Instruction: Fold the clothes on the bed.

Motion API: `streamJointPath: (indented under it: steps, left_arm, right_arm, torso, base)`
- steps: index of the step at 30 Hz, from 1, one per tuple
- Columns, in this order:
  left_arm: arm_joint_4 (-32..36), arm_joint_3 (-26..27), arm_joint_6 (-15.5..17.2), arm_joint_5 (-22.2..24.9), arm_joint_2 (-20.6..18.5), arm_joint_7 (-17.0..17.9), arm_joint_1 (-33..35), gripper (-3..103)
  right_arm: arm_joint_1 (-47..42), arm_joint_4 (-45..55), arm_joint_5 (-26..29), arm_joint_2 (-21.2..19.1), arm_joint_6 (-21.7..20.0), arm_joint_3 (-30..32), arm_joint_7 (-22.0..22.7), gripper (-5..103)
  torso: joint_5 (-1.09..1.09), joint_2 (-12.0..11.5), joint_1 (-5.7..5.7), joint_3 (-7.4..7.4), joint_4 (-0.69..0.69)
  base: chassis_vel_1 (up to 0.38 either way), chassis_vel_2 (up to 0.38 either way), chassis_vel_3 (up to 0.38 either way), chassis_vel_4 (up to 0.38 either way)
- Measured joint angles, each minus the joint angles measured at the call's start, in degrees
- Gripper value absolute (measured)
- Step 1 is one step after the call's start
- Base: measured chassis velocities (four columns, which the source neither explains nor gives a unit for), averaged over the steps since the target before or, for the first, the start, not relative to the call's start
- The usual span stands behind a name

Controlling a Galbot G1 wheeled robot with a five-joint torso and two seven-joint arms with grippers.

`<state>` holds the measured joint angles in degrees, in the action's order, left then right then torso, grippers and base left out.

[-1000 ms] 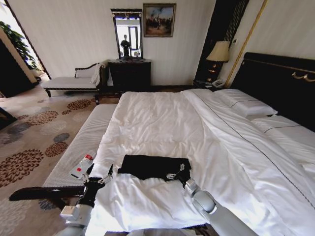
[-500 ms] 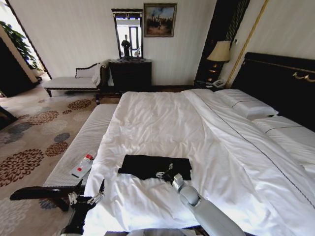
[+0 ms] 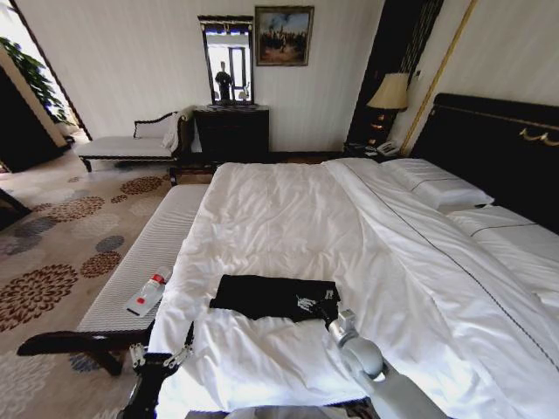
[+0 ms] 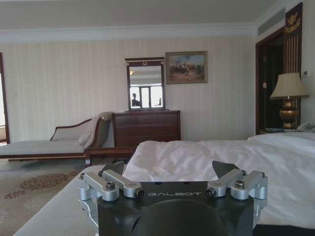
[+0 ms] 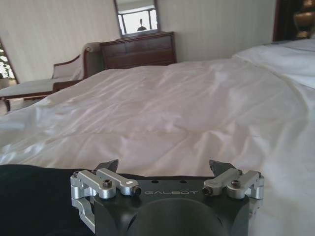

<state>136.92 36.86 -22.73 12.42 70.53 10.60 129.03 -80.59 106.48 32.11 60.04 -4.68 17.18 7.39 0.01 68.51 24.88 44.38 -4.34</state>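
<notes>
Filling most of the scene, the bed point(image 3: 288, 227) is lying under a rumpled white duvet, with its pillows and dark headboard at the far right. Running along its left side, a grey bench point(image 3: 144, 257) is carrying a small red-capped bottle point(image 3: 146, 294). Lying flat on the near part of the duvet, the black T-shirt point(image 3: 266, 296) is showing as a wide folded strip. Reaching in from the near right, the right gripper point(image 3: 325, 312) is moving over the shirt's right end with its fingers spread apart; its wrist view is showing dark cloth point(image 5: 34, 196) just beside the open jaws. Hanging low at the near-left edge of the bed, the left gripper point(image 3: 162, 356) is keeping well apart from the shirt, its fingers also spread wide.
</notes>
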Motion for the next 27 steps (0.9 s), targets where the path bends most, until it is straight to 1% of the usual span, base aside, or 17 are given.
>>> streamJointPath:
  steps: [1, 3, 4, 5, 6, 7, 8, 9, 10, 11, 13, 14, 19, 21, 22, 23, 27]
  left_arm:
    - [0.0, 0.0, 0.0, 0.0, 0.0, 0.0, 0.0, 100]
    - [2.8, 0.8, 2.3, 2.2, -0.4, 0.5, -0.2, 100]
    - [5.9, 2.2, 7.3, 6.4, -1.3, 1.2, -2.4, 100]
    - [5.9, 2.2, 7.3, 6.4, -1.3, 1.2, -2.4, 100]
    - [6.3, 3.0, 11.0, 8.6, -1.8, 2.0, -4.8, 100]
    - [6.7, 4.0, 15.9, 10.7, -2.2, 3.1, -8.9, 100]
    - [6.7, 4.4, 19.4, 12.4, -3.0, 4.6, -11.9, 100]
    - [6.7, 4.4, 20.6, 13.1, -3.5, 5.2, -12.7, 100]
    - [6.7, 4.4, 20.6, 13.1, -3.5, 5.2, -12.7, 100]
    - [6.7, 4.4, 22.1, 13.9, -4.3, 6.2, -13.8, 100]
    - [6.7, 4.3, 23.3, 14.5, -4.8, 6.9, -14.6, 100]
    - [6.7, 4.2, 23.5, 14.7, -4.9, 7.0, -14.7, 100]
    - [6.6, 4.2, 23.5, 14.7, -4.9, 7.1, -14.8, 100]
    - [6.5, 4.1, 23.5, 14.6, -4.9, 7.1, -14.7, 100]
    - [6.5, 4.1, 23.5, 14.6, -4.9, 7.1, -14.7, 100]
    - [6.5, 4.1, 23.4, 14.6, -4.9, 7.1, -14.7, 100]
    - [6.5, 4.1, 23.3, 14.6, -4.9, 7.1, -14.7, 100]
  right_arm:
    - [0.0, 0.0, 0.0, 0.0, 0.0, 0.0, 0.0, 100]
    - [-2.0, 0.7, 3.7, 0.4, -1.4, 3.7, 0.2, 100]
    - [-4.2, 1.4, 8.2, 1.4, -3.1, 7.4, 0.3, 100]
    - [-4.2, 1.4, 8.2, 1.4, -3.1, 7.4, 0.3, 100]
    - [-5.4, 1.9, 10.7, 2.2, -4.3, 9.2, 0.2, 100]
    - [-6.5, 2.5, 13.4, 3.0, -5.8, 10.8, 0.1, 100]
    - [-6.9, 2.8, 15.4, 3.5, -6.9, 11.5, -0.1, 100]
    - [-7.0, 2.8, 16.3, 3.7, -7.4, 11.8, -0.1, 100]
    - [-7.0, 2.8, 16.3, 3.7, -7.4, 11.8, -0.1, 100]
    - [-7.0, 2.8, 17.9, 3.9, -8.3, 12.3, -0.3, 100]
    - [-6.7, 2.4, 20.6, 4.0, -9.7, 13.2, -0.6, 100]
    - [-6.1, 1.9, 23.1, 3.8, -11.2, 14.1, -1.1, 100]
    - [-4.3, 0.1, 28.1, 2.4, -14.4, 15.0, -3.2, 100]
    - [-2.1, -2.2, 31.8, 1.5, -17.6, 15.0, -4.9, 100]
    - [-2.1, -2.2, 31.8, 1.5, -17.6, 15.0, -4.9, 100]
    - [-0.9, -3.7, 33.7, 1.2, -19.3, 14.9, -5.8, 100]
    - [1.1, -7.3, 34.5, 0.8, -20.6, 14.2, -7.3, 100]
  torso:
    - [0.0, 0.0, 0.0, 0.0, 0.0]
    - [0.0, 0.0, 0.0, 0.0, -0.02]
    - [0.03, 0.0, 0.0, 0.0, -0.01]
    - [0.03, 0.0, 0.0, 0.0, -0.01]
    - [0.02, 0.0, 0.0, 0.01, -0.02]
    - [-0.02, 0.0, 0.0, 0.0, -0.02]
    - [-0.02, 0.0, 0.0, 0.01, -0.01]
    - [-0.02, 0.0, 0.0, 0.0, -0.02]
    - [-0.02, 0.0, 0.0, 0.0, -0.02]
    - [-0.02, 0.0, 0.01, 0.01, -0.05]
    - [-0.02, 0.0, 0.01, 0.01, -0.01]
    - [0.0, 0.0, 0.01, 0.01, 0.02]
    - [0.0, 0.0, 0.01, 0.01, -0.01]
    - [-0.01, 0.0, 0.01, 0.01, 0.0]
    - [-0.01, 0.0, 0.01, 0.01, 0.0]
    - [-0.01, 0.0, 0.01, 0.01, 0.01]
    - [0.0, 0.0, 0.01, 0.01, 0.0]
  base:
    - [0.0, 0.0, 0.0, 0.0]
    - [0.0, 0.0, 0.0, 0.0]
    - [0.0, 0.0, 0.0, 0.0]
    - [0.0, 0.0, 0.0, 0.0]
    - [0.0, 0.0, 0.0, 0.0]
    - [0.0, 0.0, 0.0, 0.0]
    - [0.0, 0.0, 0.0, 0.0]
    - [0.0, 0.0, 0.0, 0.0]
    - [0.0, 0.0, 0.0, 0.0]
    - [0.0, 0.0, 0.0, 0.0]
    - [0.0, 0.0, 0.0, 0.0]
    - [0.0, 0.0, 0.0, 0.0]
    - [0.0, 0.0, 0.0, 0.0]
    - [0.0, 0.0, 0.0, 0.0]
    - [0.0, 0.0, 0.0, 0.0]
    - [0.0, 0.0, 0.0, 0.0]
    - [0.0, 0.0, 0.0, 0.0]
